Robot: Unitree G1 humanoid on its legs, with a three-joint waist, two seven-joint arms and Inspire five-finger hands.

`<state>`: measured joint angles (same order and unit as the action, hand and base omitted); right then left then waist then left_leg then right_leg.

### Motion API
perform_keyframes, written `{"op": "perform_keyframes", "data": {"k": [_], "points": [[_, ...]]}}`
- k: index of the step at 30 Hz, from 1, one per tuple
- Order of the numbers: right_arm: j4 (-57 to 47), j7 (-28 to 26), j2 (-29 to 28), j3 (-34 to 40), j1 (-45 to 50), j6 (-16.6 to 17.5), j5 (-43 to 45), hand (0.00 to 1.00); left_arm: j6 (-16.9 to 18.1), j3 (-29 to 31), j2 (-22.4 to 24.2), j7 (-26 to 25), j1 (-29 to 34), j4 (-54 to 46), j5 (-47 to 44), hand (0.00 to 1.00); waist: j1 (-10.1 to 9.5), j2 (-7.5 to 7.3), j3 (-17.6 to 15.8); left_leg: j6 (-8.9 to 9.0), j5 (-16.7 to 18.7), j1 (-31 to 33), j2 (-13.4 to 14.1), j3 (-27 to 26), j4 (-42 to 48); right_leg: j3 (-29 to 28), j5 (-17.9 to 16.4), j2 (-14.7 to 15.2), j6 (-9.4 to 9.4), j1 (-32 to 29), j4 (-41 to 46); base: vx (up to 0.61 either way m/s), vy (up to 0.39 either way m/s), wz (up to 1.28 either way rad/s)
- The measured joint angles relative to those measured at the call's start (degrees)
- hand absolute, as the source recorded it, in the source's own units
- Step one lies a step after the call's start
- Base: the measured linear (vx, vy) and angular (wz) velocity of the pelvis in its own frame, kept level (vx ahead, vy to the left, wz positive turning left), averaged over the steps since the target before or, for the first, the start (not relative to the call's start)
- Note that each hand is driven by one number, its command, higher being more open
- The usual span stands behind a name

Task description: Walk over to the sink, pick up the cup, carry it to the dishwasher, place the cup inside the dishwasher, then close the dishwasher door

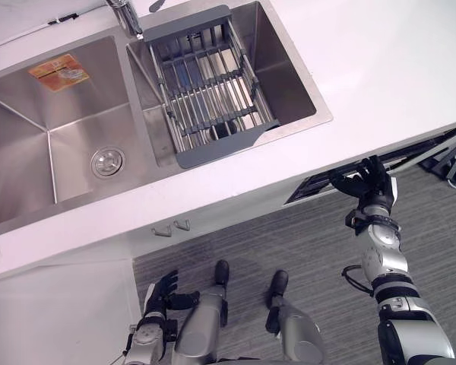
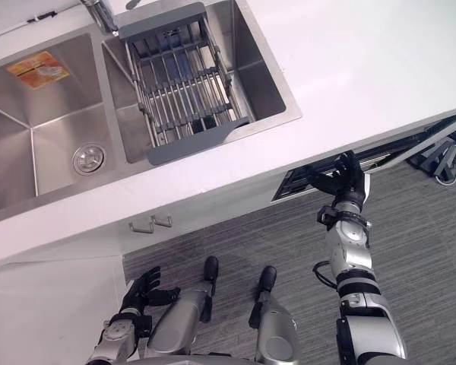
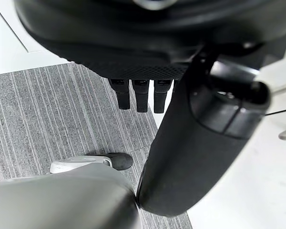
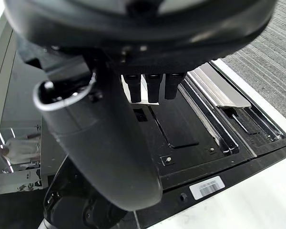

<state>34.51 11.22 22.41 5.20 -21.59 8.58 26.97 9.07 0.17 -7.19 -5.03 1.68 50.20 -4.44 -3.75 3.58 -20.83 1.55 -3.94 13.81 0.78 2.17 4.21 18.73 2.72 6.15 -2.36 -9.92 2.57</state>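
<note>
right hand (image 1: 368,185) at top edge of dishwasher door (image 1: 310,190), fingers straight, empty | left hand (image 1: 161,293) low over floor (image 1: 289,243), fingers loose (holding nothing) | rack (image 1: 209,84) across right sink (image 1: 68,144) basin

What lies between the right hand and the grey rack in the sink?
Only bare white countertop past the sink's rim, in the left eye view, between right hand and rack.

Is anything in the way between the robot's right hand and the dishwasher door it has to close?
Nothing visible. The dark right hand is at the edge of the black dishwasher door just under the white countertop, with no object between them.
</note>
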Motion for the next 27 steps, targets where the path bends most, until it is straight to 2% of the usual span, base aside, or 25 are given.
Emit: {"op": "perform_keyframes", "data": {"k": [3, 5, 12, 15, 19, 23, 27], "points": [[-7.5, -1.8, -2.2, -1.0, 8.1, -1.4, -4.4, 0.90, -0.2, 0.0, 0.1, 0.0, 0.1, 0.0, 0.0, 0.90, -0.01, -0.85, 1.0, 0.34, -0.3, -2.0, 0.2, 0.3, -1.7, 0.4, -0.1, -0.3, 0.34, 1.6, -0.6, 0.09, -0.027, 0.05], [-11.3, -4.2, -6.1, -2.1, 14.9, -1.9, -7.3, 0.90, -0.5, 0.0, 0.6, 0.0, 0.8, 0.0, 0.1, 0.90, 0.08, -2.08, 3.5, 0.37, -0.3, -3.6, 0.1, 0.4, -2.9, 0.6, -0.4, -0.4, 0.02, 3.3, -1.7, 0.13, -0.023, 0.03], [-11.9, -6.4, -14.5, -0.7, 27.4, -3.6, -17.6, 0.90, -1.2, 0.1, 1.1, 0.1, 2.0, 0.1, 0.2, 0.90, 0.83, -5.80, 8.1, 0.04, -0.2, -8.2, -0.9, 0.4, -5.8, 0.6, -1.8, 0.4, -1.00, 6.6, -1.8, 0.07, 0.017, 0.01], [-8.2, -6.2, -16.1, 1.3, 29.7, -4.3, -20.7, 0.90, -1.4, 0.8, 1.1, 0.2, 3.3, 0.3, 0.9, 0.90, 1.54, -6.33, 10.2, -0.36, -0.2, -9.4, -1.4, 0.2, -6.6, 0.4, -2.0, 0.8, -1.33, 7.4, -1.9, 0.01, 0.041, -0.02], [-1.6, -6.3, -17.1, 2.8, 31.3, -4.6, -22.7, 0.90, -1.8, 1.8, 0.9, 0.3, 4.7, 0.8, 1.2, 0.90, 1.64, -6.33, 12.4, -0.64, -0.3, -11.3, -1.4, -0.1, -8.2, 0.2, -2.1, 0.9, -1.49, 8.6, -2.2, 0.02, 0.019, -0.03], [6.6, -6.5, -17.7, 3.4, 31.3, -4.6, -22.2, 0.90, -2.0, 1.9, 0.7, 0.6, 5.0, 1.9, 1.2, 0.90, 1.67, -6.21, 13.8, -0.61, -0.4, -12.9, -1.4, -0.1, -9.2, 0.2, -2.1, 0.8, -1.54, 9.9, -2.7, 0.00, 0.000, 0.00], [10.4, -7.5, -17.9, 3.4, 31.1, -4.6, -21.4, 0.90, -2.0, 1.8, 0.7, 1.2, 5.2, 1.9, 1.2, 0.90, 1.75, -6.22, 14.2, -0.63, -0.4, -13.7, -1.5, 0.0, -9.2, 0.3, -2.2, 0.8, -1.64, 10.8, -2.7, 0.00, 0.000, 0.00]]}}
